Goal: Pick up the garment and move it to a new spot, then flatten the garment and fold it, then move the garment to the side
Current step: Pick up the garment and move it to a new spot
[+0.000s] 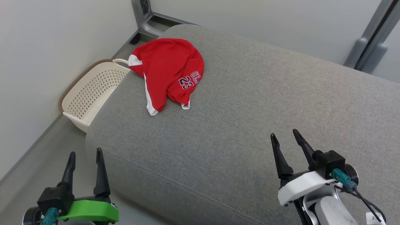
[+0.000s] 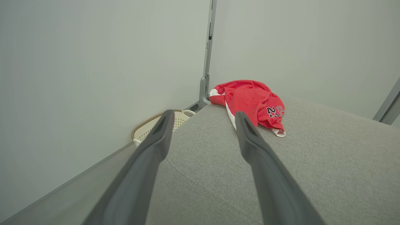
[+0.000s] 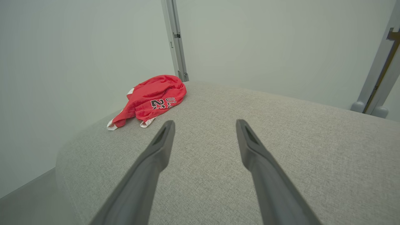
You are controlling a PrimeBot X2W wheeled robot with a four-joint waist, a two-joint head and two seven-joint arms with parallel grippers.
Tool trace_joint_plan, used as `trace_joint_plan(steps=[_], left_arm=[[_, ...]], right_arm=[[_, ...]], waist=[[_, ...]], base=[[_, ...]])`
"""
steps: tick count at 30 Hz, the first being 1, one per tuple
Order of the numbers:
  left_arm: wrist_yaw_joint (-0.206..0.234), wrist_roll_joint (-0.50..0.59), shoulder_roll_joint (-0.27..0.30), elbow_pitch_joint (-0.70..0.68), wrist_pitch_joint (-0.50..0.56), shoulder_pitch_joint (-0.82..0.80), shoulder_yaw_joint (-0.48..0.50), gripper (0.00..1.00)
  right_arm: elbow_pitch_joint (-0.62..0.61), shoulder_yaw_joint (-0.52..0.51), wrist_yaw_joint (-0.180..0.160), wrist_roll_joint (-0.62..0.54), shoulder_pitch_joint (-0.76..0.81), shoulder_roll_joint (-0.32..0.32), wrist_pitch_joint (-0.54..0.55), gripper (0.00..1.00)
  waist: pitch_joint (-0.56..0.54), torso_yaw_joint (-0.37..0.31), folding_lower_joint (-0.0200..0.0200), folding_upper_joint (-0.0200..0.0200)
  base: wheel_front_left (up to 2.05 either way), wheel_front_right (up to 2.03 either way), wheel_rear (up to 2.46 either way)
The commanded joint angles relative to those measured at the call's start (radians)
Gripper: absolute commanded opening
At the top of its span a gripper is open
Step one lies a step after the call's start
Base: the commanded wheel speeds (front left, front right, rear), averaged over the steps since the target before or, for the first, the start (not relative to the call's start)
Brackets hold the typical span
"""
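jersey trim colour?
White trim on the red jersey, at the sleeve edge and hems; clearest in the head view.

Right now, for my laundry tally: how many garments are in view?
1: the crumpled red garment at the grey cushion's far left corner, near the cream basket. Part of the basket's inside is hidden.

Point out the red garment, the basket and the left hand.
red garment (image 1: 168,65): head view, middle of the crumpled cloth.
basket (image 1: 93,90): head view, perforated inner wall.
left hand (image 1: 86,151): head view, midway between its fingertips.
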Motion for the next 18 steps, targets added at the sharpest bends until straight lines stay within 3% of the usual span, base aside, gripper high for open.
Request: trace_joint_plan(steps=[1,14,18], left_arm=[[0.003,-0.001,-0.007,-0.008,-0.003,0.017,0.005,1.00],[-0.031,0.020,-0.025,-0.030,-0.004,-0.012,0.013,1.00],[-0.055,0.000,-0.006,-0.067,-0.003,-0.074,0.026,1.00]], right_arm=[[0.008,0.004,-0.001,-0.003,-0.015,-0.004,-0.003,1.00],[0.026,0.002,-0.001,-0.005,-0.032,-0.005,-0.003,1.00],[0.017,-0.003,-0.001,-0.007,-0.027,-0.005,-0.003,1.00]], waist=[[0.009,0.006,0.0000,0.0000],[0.019,0.005,0.0000,0.0000],[0.023,0.005,0.0000,0.0000]], base=[[0.00,0.00,0.00],[0.00,0.00,0.00],[0.00,0.00,0.00]])
